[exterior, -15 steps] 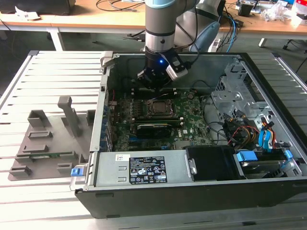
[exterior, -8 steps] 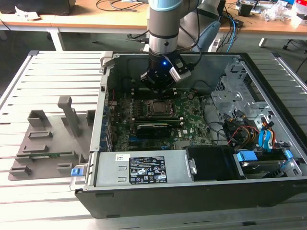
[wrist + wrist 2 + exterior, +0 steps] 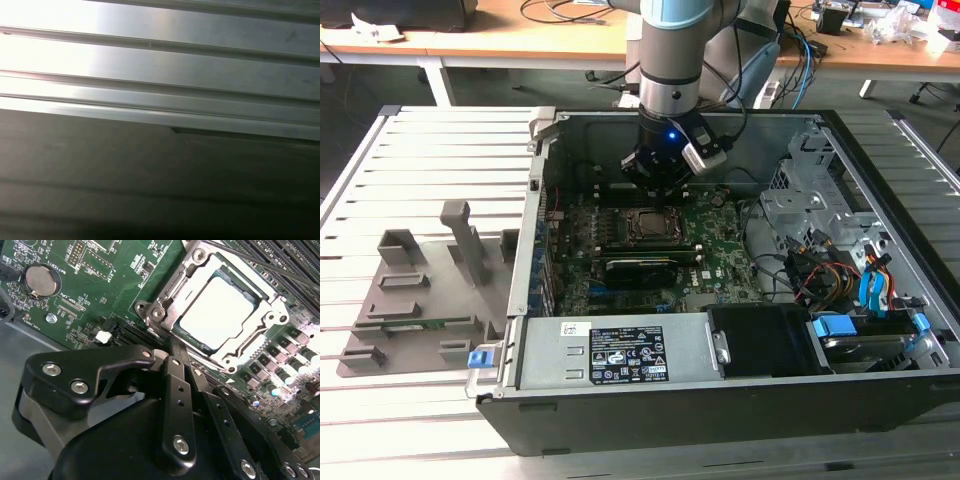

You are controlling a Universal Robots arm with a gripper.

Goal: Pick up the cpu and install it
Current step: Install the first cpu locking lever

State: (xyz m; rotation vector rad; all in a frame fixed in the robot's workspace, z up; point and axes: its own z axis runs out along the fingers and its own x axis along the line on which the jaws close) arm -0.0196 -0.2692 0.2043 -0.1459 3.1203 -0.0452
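one cpu (image 3: 220, 315) is what matters, and in the second wrist view it already lies flat inside the socket frame (image 3: 165, 302), its pale silvery top showing through the metal bracket of the frame. in the exterior view the socket (image 3: 647, 226) sits near the middle of the green motherboard (image 3: 720, 240), inside the open computer case (image 3: 880, 190) on the slatted counter (image 3: 430, 160).

my gripper (image 3: 660, 185) hangs just at the 12 o'clock side of the socket in the exterior view, low inside the case. in the second wrist view my gripper (image 3: 175, 347) points toward the edge of the frame, near the chip but apart from it. its black fingers (image 3: 172, 390) look drawn close together with nothing between them; i judge them narrow and empty.

grey holder blocks (image 3: 420, 290) stand well apart on the counter, at the 9 o'clock side of the case. a round coin battery (image 3: 40, 281) sits on the board away from the socket.

as for handling, i judge the chip light, stiff and thin, with a smooth metal top that would slip under flat pads. its underside and the socket contacts are likely fragile, so any hold belongs on two opposite edges, kept level, with a gentle squeeze and no sideways drag. from how it lies, the placing seems done, though i cannot tell whether the frame is latched.
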